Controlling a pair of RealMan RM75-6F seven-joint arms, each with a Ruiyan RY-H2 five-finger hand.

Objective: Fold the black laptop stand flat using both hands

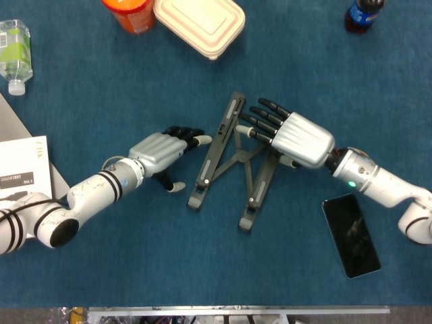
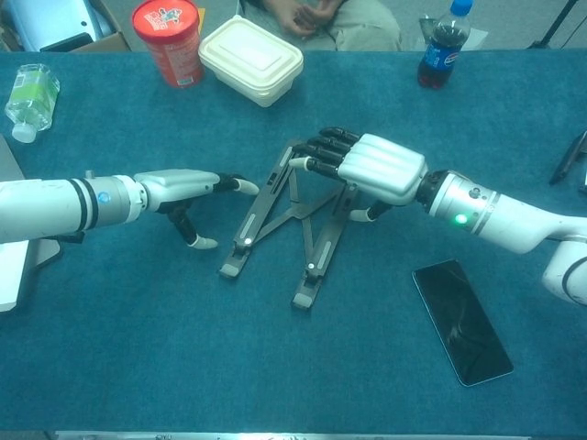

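Robot test lab: blue-cloth tabletop (image 2: pixel 110 348), staged cola bottle (image 2: pixel 437 46) at 1 o'clock, seated onlooker (image 2: pixel 316 18) at 12.

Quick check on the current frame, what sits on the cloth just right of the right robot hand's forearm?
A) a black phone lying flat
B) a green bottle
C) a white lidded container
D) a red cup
A: a black phone lies flat on the blue cloth beside the forearm behind the right robot hand.
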